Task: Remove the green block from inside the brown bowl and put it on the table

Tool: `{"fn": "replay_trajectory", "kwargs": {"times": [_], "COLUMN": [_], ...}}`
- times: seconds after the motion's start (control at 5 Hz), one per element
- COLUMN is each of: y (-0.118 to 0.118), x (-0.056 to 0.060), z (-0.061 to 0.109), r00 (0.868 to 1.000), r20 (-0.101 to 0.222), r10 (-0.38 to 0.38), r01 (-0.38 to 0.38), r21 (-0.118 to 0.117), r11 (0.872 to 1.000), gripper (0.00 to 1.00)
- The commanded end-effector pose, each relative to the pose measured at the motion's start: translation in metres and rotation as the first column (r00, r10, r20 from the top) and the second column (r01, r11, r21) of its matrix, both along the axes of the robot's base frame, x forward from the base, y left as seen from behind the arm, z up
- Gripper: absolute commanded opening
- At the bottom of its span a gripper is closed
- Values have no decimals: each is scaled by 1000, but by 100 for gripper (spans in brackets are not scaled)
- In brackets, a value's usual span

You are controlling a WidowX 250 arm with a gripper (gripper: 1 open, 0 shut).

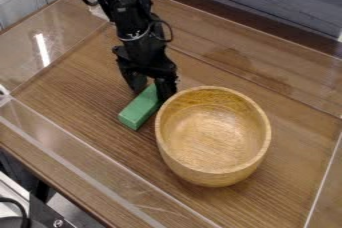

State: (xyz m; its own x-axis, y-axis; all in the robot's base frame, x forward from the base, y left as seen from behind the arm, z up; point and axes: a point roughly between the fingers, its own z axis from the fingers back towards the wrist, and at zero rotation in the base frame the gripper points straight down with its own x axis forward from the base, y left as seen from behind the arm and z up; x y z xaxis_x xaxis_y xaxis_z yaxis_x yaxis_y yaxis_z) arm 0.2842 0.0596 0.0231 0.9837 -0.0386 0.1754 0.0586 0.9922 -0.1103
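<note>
Lying on the table [80,102] beside the bowl [214,135], the block [138,108] sits under the open gripper [147,89].

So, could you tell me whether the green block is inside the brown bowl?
No, the green block lies on the table beside the empty brown bowl.

Illumination is even, moderately bright and diffuse. The table [254,72] shows a broad pale sheen on the far left. The acrylic walls [40,47] carry white glare streaks at left and along the near edge. Shadows are soft: a faint one lies beside the bowl [214,134], a darker one under the gripper [147,87]. The low-resolution picture is slightly soft overall. Straight edges show no evident distortion.
</note>
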Motion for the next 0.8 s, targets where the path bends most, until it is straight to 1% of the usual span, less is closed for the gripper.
{"fn": "replay_trajectory", "kwargs": {"times": [0.0, 0.6], "y": [-1, 2], "x": [12, 17], "z": [8, 11], "r00": [999, 1000], "r20": [40, 9], "r10": [-8, -12], "r01": [8, 12], "r21": [7, 13], "r11": [1000, 1000], "gripper": [0, 0]}}
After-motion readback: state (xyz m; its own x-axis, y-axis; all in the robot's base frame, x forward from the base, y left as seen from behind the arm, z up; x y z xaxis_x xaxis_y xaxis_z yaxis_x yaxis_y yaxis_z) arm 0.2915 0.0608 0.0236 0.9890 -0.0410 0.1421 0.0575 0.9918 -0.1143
